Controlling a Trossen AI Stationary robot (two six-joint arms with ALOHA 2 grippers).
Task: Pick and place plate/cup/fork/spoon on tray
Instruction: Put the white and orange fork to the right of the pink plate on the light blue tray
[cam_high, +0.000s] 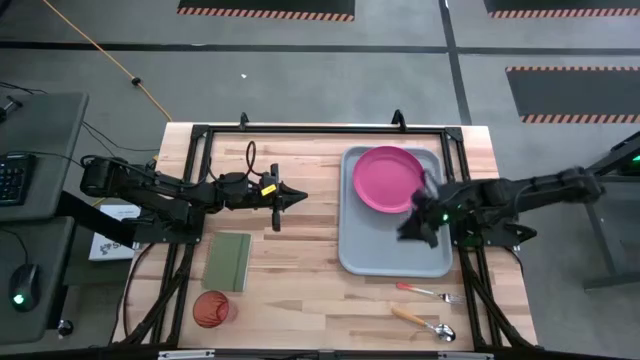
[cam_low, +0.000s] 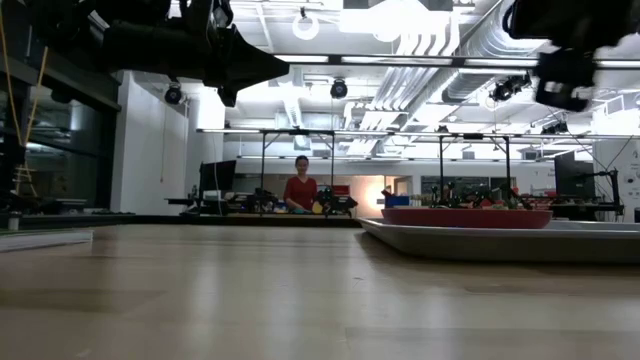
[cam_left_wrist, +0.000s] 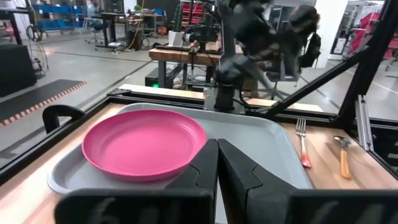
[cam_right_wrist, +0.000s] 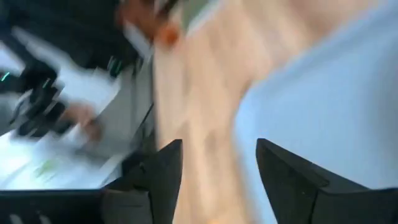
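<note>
The pink plate (cam_high: 387, 178) lies flat in the far part of the blue-grey tray (cam_high: 395, 255); it also shows in the left wrist view (cam_left_wrist: 144, 143). My right gripper (cam_high: 418, 232) is open and empty above the tray's right half, near the plate; its wrist view (cam_right_wrist: 217, 162) is blurred. My left gripper (cam_high: 298, 198) is shut and empty, held over the table's middle, pointing at the tray. The orange cup (cam_high: 211, 309) stands near the front left. The fork (cam_high: 428, 291) and the spoon (cam_high: 424, 322) lie on the table in front of the tray.
A green notebook (cam_high: 228, 260) lies left of the tray, just behind the cup. A black frame (cam_high: 320, 130) runs around the table's edges. A person in red (cam_low: 299, 188) stands far behind the table.
</note>
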